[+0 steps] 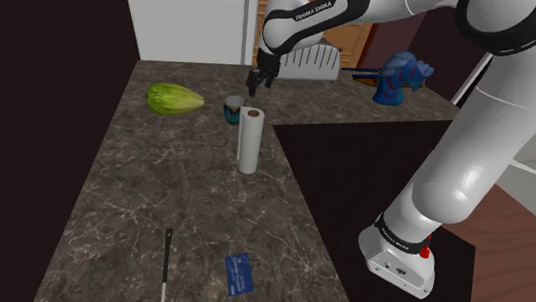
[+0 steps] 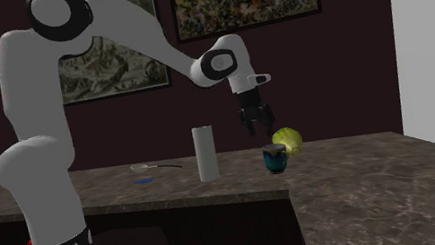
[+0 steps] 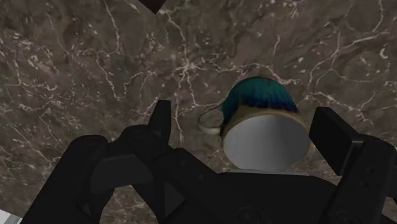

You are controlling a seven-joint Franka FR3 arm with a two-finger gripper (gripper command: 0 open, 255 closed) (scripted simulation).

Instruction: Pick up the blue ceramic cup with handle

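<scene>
The 2 fingers (image 3: 334,133) hang spread above the blue cup (image 3: 264,124), upright on the table (image 1: 147,197) just beside the white roll (image 1: 249,142); lower straight, straddle the rim clear of its handle (image 3: 208,121), then close.

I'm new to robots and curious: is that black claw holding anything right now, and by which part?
Nothing is held. The gripper hangs open above the blue cup, fingers apart and touching neither its wall nor its handle.
</scene>
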